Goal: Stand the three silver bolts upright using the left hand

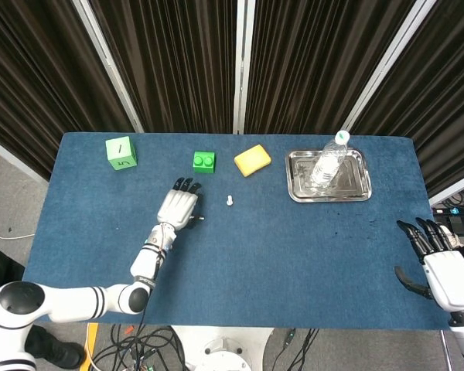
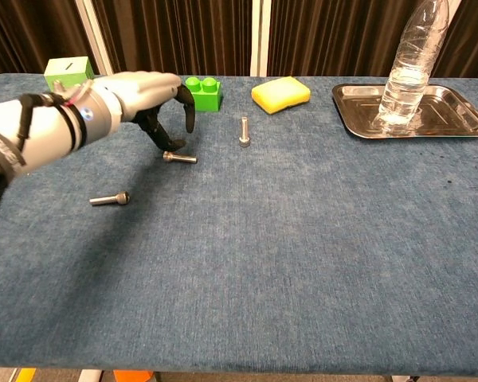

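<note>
Over the blue bench (image 2: 303, 263), the left hand (image 2: 147, 95) hangs palm down with its fingers (image 2: 189, 111) curved downward and spread, gripping nothing. Its dark fingertips reach down around the head end of a lying bolt (image 2: 179, 157); whether they touch it cannot be told from the chest view. In the head view the same hand (image 1: 178, 207) covers most of that bolt, with only a small end showing just to its side.

One bolt stands upright (image 2: 244, 131) near the middle of the bench, between the hand and the yellow sponge (image 2: 280, 94), and shows from above as a small pale dot (image 1: 230, 201). A third bolt (image 2: 110, 199) lies flat nearer the front edge, well apart from the hand.

Behind the hand sit a green two-stud brick (image 2: 202, 92) and, further left, a light green cube (image 2: 68, 73). At the far right a metal tray (image 2: 454, 119) carries a clear plastic bottle (image 2: 410, 60) standing upright.

The right hand (image 1: 437, 259) shows only in the head view, off the bench's right front corner, its dark fingers apart and holding nothing.
</note>
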Controlling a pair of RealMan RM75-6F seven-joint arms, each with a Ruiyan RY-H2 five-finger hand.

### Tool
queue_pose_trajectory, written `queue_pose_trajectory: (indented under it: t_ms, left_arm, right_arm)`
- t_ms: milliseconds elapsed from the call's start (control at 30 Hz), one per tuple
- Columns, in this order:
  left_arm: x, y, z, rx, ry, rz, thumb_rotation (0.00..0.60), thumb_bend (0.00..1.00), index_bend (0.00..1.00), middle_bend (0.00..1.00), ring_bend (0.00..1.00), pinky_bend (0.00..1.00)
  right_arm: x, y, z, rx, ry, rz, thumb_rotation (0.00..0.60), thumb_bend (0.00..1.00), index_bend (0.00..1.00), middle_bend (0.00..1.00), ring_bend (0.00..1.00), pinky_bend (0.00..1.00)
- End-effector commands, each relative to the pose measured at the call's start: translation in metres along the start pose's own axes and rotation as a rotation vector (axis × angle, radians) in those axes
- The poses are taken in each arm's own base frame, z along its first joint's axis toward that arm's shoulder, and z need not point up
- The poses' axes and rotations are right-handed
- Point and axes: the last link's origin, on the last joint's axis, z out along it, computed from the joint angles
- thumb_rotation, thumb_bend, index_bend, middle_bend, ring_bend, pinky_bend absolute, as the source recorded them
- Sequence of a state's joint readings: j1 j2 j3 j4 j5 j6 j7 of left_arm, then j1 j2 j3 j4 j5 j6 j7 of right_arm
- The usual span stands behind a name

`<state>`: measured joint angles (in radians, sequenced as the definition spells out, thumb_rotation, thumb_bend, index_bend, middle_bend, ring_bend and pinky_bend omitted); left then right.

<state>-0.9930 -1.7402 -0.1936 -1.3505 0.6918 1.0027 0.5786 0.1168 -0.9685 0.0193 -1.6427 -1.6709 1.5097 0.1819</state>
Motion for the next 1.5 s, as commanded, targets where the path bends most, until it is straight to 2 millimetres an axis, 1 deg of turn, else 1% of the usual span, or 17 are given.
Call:
queue_pose_trajectory:
  t_ms: [33,167,300,500,833,1133,1400,1500]
  left_arm:
    - [-0.006,0.005,0.004,0.006,-0.015,0.007,0.600,0.35,0.44,0.14,0.00,0.00]
    - [-0.015,0.007,0.006,0.011,-0.032,0.023,0.600,0.34,0.44,0.14,0.00,0.00]
    - [-0.020,0.004,0.008,0.025,-0.030,0.048,0.600,0.33,0.45,0.14,0.00,0.00]
    - [-0.023,0.002,0.009,0.035,-0.031,0.043,0.600,0.33,0.47,0.14,0.00,0.00]
    - [-0.027,0.006,0.013,0.041,-0.039,0.033,0.600,0.31,0.50,0.15,0.00,0.00]
    - [-0.024,0.011,0.013,0.024,-0.042,-0.035,0.600,0.35,0.54,0.16,0.00,0.00]
    - [-0.007,0.014,0.010,-0.006,-0.031,-0.158,0.600,0.36,0.54,0.16,0.00,0.00]
    - [-0.004,0.013,0.010,-0.014,-0.031,-0.180,0.600,0.36,0.54,0.16,0.00,0.00]
  right_arm:
    - [0.000,0.000,0.000,-0.001,-0.001,0.000,0.600,0.26,0.06,0.15,0.00,0.00]
    - [0.000,0.001,-0.001,-0.006,-0.003,0.001,0.600,0.26,0.06,0.15,0.00,0.00]
    - [0.000,0.002,-0.002,-0.011,-0.002,0.002,0.600,0.25,0.06,0.15,0.00,0.00]
    - [0.000,0.002,-0.002,-0.011,-0.003,0.002,0.600,0.25,0.06,0.15,0.00,0.00]
    - [0.000,0.002,-0.002,-0.015,-0.002,0.001,0.600,0.25,0.06,0.15,0.00,0.00]
    - [0.000,0.003,-0.001,-0.018,-0.005,0.000,0.600,0.25,0.06,0.15,0.00,0.00]
    - [0.001,0.003,-0.001,-0.018,-0.006,-0.001,0.600,0.25,0.06,0.15,0.00,0.00]
    - [0.000,0.002,-0.001,-0.016,-0.007,-0.002,0.600,0.25,0.06,0.15,0.00,0.00]
